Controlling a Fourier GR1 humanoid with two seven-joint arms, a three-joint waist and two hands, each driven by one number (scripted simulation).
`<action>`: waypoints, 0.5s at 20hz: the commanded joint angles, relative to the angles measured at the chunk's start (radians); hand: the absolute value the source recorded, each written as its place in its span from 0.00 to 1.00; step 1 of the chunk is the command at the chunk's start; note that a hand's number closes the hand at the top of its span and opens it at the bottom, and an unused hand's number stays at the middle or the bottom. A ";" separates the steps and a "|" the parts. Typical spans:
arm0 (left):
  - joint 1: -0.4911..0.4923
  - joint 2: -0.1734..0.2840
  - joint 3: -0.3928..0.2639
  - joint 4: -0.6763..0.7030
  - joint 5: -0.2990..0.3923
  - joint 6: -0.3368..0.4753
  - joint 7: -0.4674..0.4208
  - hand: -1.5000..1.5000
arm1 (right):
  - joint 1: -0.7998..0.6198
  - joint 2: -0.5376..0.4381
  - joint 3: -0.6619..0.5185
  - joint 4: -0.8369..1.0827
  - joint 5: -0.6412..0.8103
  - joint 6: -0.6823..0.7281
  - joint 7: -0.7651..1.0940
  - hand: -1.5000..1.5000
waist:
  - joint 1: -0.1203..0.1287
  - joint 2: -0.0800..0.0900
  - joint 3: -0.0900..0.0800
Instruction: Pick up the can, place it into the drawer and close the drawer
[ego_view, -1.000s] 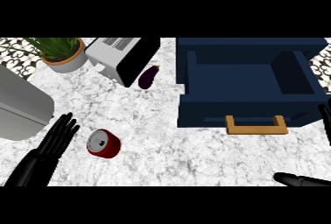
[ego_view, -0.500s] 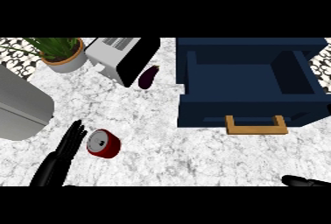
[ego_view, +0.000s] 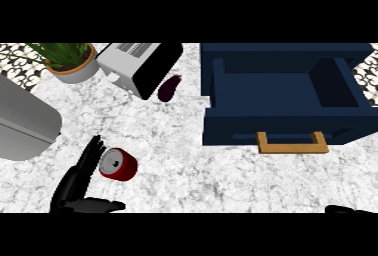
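A red can (ego_view: 118, 164) stands upright on the marble counter at the lower left, its silver top facing up. My left hand (ego_view: 76, 180) stands edge-on just left of the can, fingers straight and close to or touching it, thumb pointing right below it. The dark blue drawer (ego_view: 284, 130) stands pulled out at the upper right, with a wooden handle (ego_view: 292, 145) on its front and a bare inside. Only a tip of my right hand (ego_view: 345, 209) shows at the bottom right edge.
A potted plant (ego_view: 68, 60) stands at the top left. Beside it are a toaster (ego_view: 140, 67) and a dark eggplant (ego_view: 169, 87). A large grey rounded appliance (ego_view: 22, 122) fills the left edge.
My left hand has moved right up to the can and turned edge-on. My right hand has drawn back down, almost out of view.
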 joint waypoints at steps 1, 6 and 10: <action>-0.090 0.038 0.032 0.167 -0.009 -0.002 -0.083 0.00 | -0.010 -0.032 -0.093 0.041 -0.088 0.047 -0.034 0.00 | -0.002 0.000 0.000; -0.140 0.073 0.071 0.320 0.009 -0.006 -0.141 0.00 | -0.049 -0.036 -0.053 -0.020 -0.034 0.017 0.077 0.00 | -0.001 0.001 0.000; -0.207 0.024 0.058 0.443 -0.028 0.080 -0.226 0.00 | 0.036 -0.031 -0.102 -0.091 -0.102 0.068 0.059 0.00 | -0.007 0.001 -0.001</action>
